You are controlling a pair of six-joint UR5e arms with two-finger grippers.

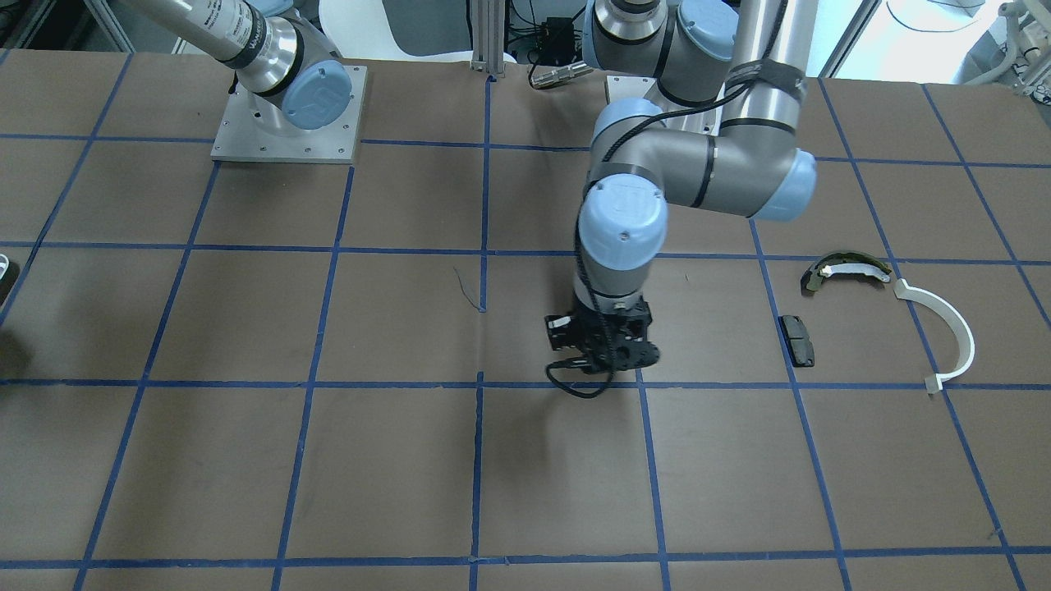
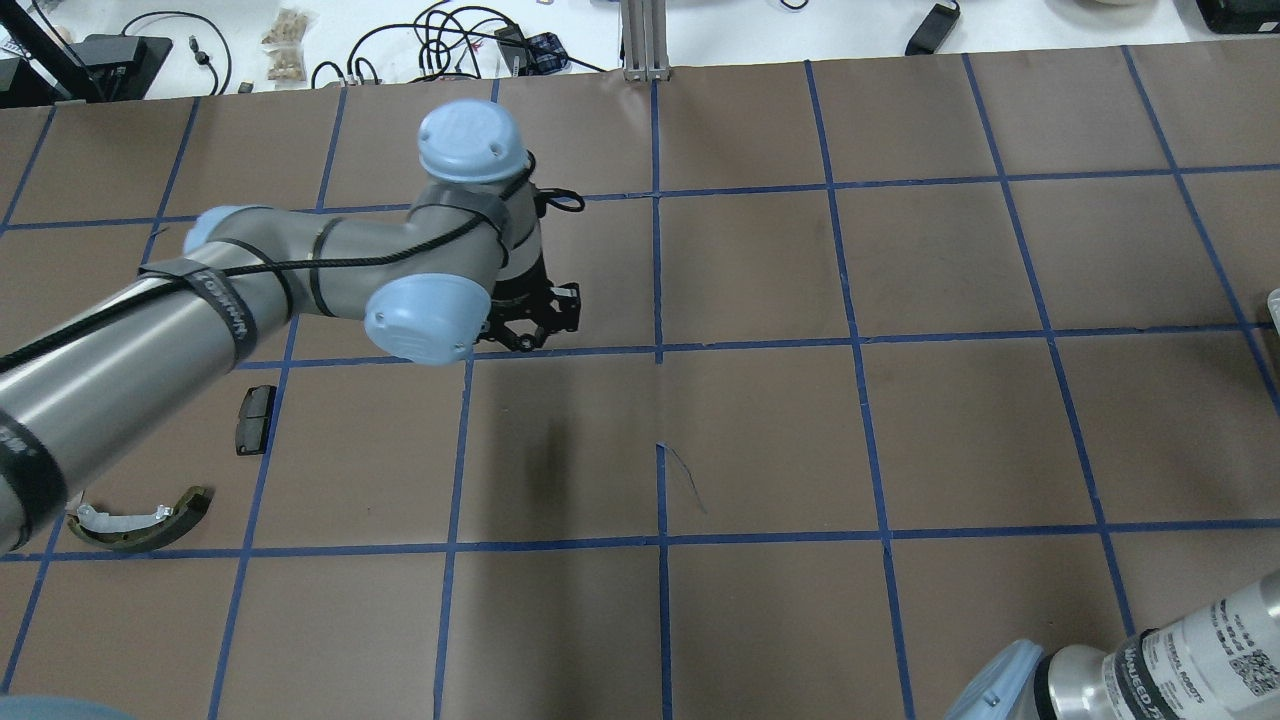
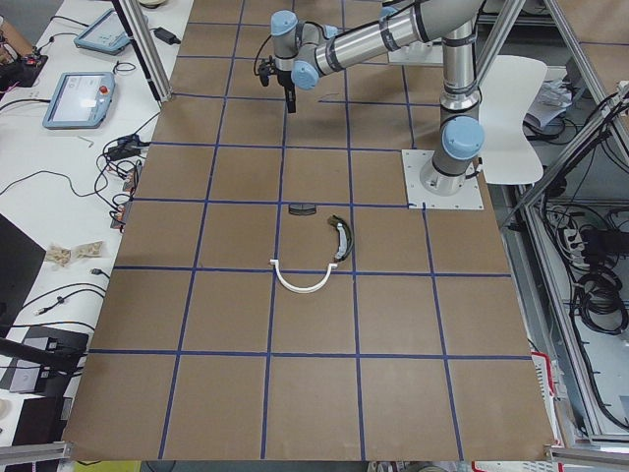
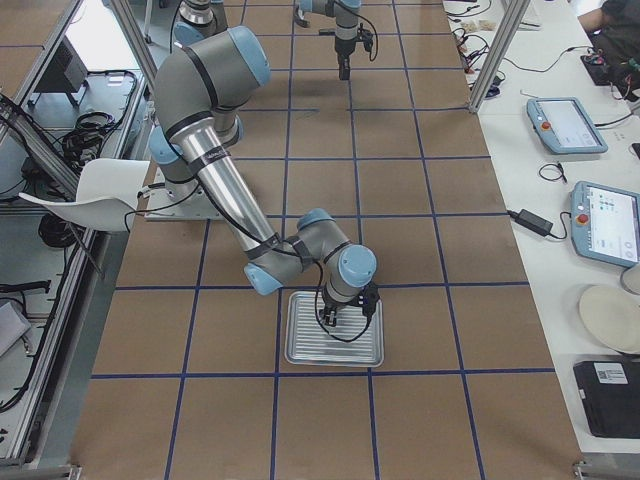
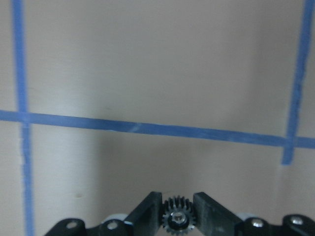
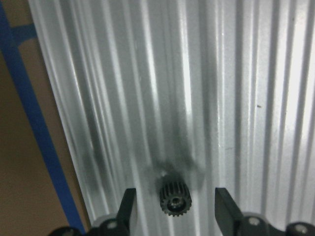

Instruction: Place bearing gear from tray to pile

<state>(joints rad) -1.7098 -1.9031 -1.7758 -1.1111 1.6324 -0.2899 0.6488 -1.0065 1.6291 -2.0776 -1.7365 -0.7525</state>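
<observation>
My left gripper [image 5: 177, 205] is shut on a small black bearing gear [image 5: 177, 220] and holds it above the brown table, near the middle [image 1: 603, 349] [image 2: 530, 320]. The pile lies apart toward my left: an olive-and-white brake shoe [image 1: 846, 269], a thin white semicircular strip [image 1: 944, 332] and a small black pad [image 1: 796, 341]. My right gripper [image 6: 175, 209] is open low over the ribbed metal tray [image 4: 300, 350]. A second black gear [image 6: 174, 198] lies on the tray between its fingers, untouched.
Blue tape lines grid the table. The right arm's base plate [image 1: 287, 115] sits at the robot's side. An aluminium post [image 2: 645, 40] stands at the far edge. Side tables with tablets [image 4: 568, 122] and cables flank the table.
</observation>
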